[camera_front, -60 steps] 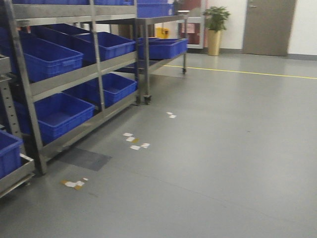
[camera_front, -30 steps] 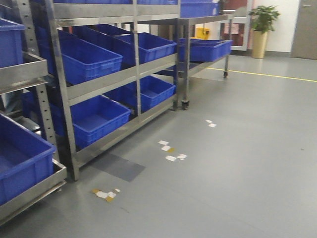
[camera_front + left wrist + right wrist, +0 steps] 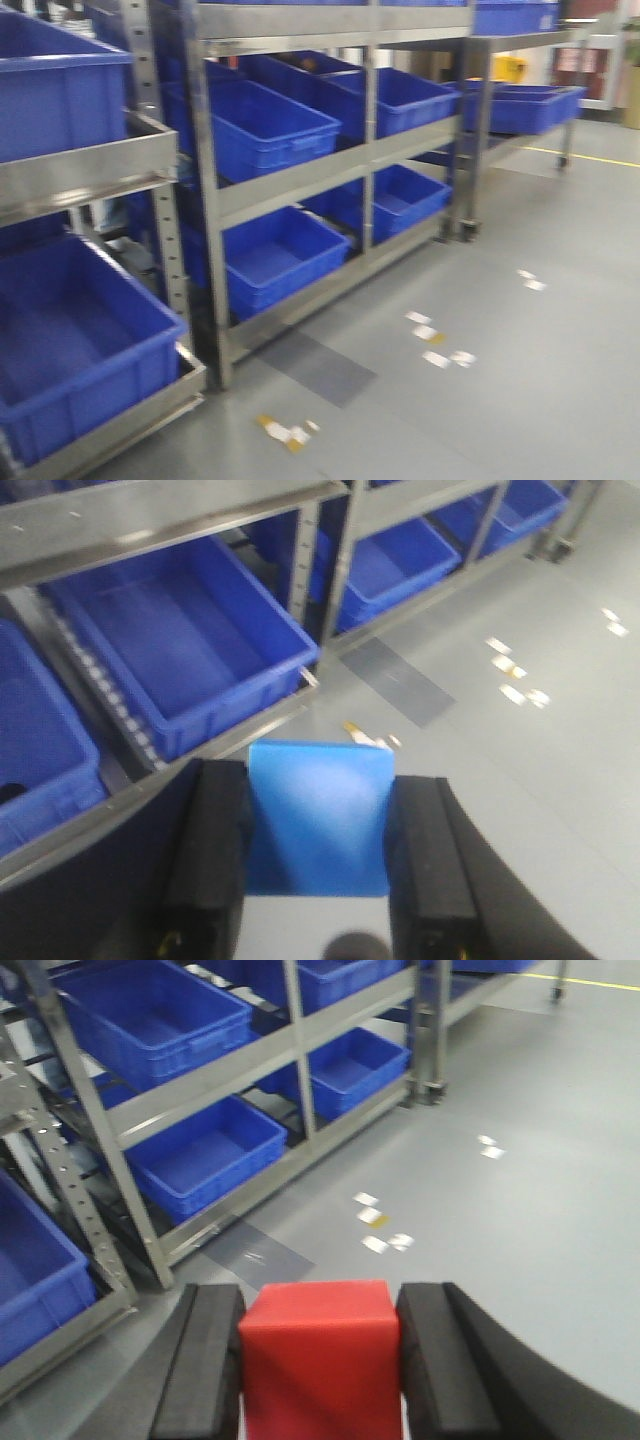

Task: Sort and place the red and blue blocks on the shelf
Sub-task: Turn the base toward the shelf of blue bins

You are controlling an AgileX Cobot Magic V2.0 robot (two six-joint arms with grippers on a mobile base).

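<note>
The left gripper (image 3: 320, 825) is pictured closed tight around the light-blue block (image 3: 318, 810), the right gripper (image 3: 320, 1360) around the red block (image 3: 320, 1340), both held above grey floor (image 3: 540, 400) near the steel shelf (image 3: 300, 178), which is loaded with dark-blue bins (image 3: 265, 125). Paper scraps (image 3: 437, 345) are strewn nearby.

Light-blue cube (image 3: 318, 818) clamped square between the left gripper (image 3: 318, 845) pads; bright red cube (image 3: 320, 1360) likewise in the right gripper (image 3: 320, 1385). Steel multi-level shelf (image 3: 300, 176) close ahead, uprights perforated.
</note>
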